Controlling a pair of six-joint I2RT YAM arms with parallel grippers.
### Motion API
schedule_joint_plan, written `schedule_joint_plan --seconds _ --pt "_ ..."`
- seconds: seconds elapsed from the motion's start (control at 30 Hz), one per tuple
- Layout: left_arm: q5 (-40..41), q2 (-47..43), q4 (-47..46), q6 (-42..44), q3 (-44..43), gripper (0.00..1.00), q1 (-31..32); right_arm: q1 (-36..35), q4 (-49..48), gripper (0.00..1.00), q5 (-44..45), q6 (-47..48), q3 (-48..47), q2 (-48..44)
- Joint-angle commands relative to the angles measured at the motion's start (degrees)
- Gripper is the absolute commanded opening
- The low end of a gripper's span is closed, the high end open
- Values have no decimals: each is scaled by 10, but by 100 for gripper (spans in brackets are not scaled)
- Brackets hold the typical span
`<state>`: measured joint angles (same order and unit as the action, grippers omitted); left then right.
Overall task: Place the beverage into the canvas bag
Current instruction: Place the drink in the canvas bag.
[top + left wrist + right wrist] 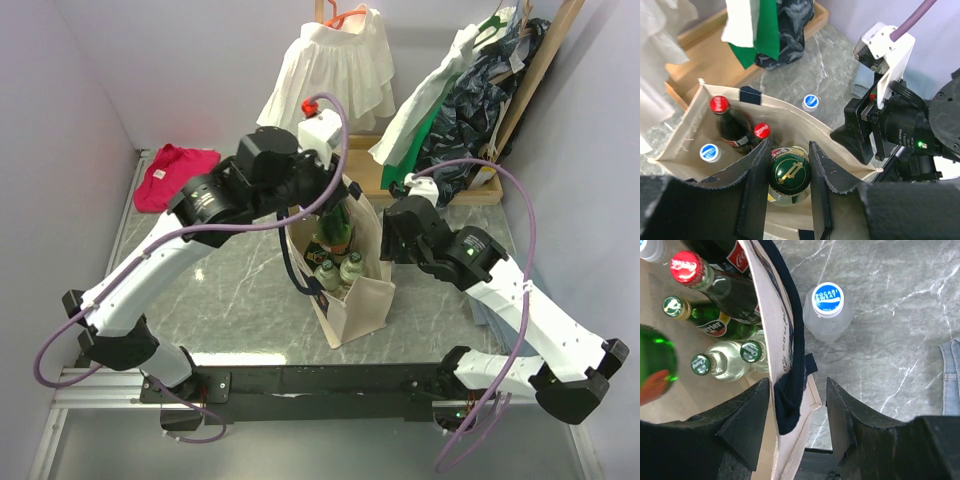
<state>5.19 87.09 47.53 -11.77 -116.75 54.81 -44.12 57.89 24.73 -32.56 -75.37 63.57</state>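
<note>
The canvas bag (362,305) stands upright mid-table, cream with navy straps, holding several bottles. My left gripper (335,205) is shut on the beverage (790,172), a green glass bottle with a dark green cap bearing a gold emblem. The bottle hangs upright in the bag's mouth, its lower part below the rim (790,107). Inside are two red-capped cola bottles (719,104) and a blue-capped one (709,152). My right gripper (797,385) is open, straddling the bag's right wall (767,315) and navy strap (790,405). Its right finger stands clear of the cloth.
A clear blue-capped bottle (827,302) stands on the marble table just outside the bag's right side. Hanging clothes and a wooden tray (470,185) fill the back right, a white ruffled garment (330,70) the back centre. A pink cloth (172,172) lies far left.
</note>
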Motion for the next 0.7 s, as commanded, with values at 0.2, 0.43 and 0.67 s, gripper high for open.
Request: schedule_joint_plan --seconds 0.2,0.43,0.67 --pt "3 5 -137 -20 5 1 27 -1 -11 56 15 -5 13 -34" --pt "7 5 -168 -40 42 1 41 -1 -8 57 26 -3 6 -50" --pt "17 8 -198 -60 77 1 57 -1 -5 57 37 -8 5 -62"
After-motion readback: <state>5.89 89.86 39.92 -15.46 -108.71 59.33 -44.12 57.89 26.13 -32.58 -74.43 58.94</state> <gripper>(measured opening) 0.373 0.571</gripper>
